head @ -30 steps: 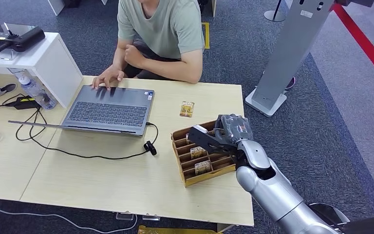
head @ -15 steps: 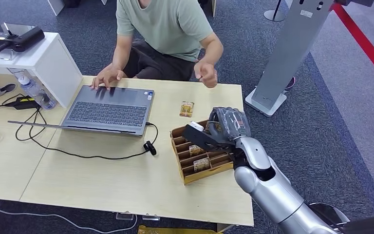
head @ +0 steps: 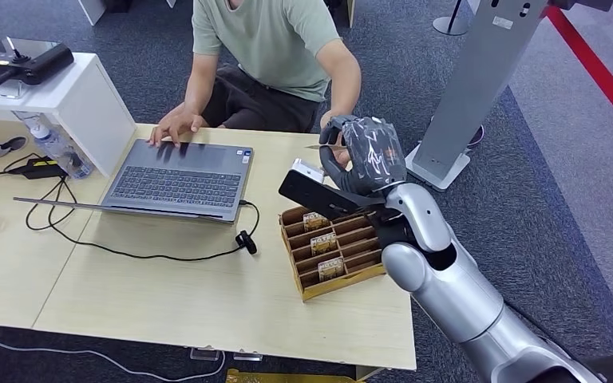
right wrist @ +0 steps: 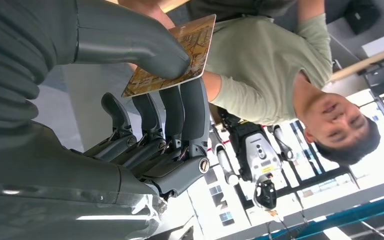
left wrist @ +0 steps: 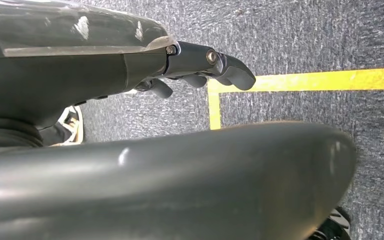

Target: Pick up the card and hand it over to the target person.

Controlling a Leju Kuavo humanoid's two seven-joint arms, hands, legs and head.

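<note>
Brown card (right wrist: 172,55) pinched under right hand (head: 365,156) thumb against dark fingers (right wrist: 192,107), person's hand (right wrist: 147,10) behind

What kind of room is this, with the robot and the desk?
Probably an office or demo hall: a person works at a grey open laptop on a light wooden desk, over dark grey carpet, with a red barrier strip beside it.

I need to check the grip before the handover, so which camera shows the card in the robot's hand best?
The right wrist view: the card fills the near field, pinched between the right hand's thumb and fingers, its printed face clear. In the head view only its thin edge shows beside the raised hand. The left wrist view looks at the floor.
</note>
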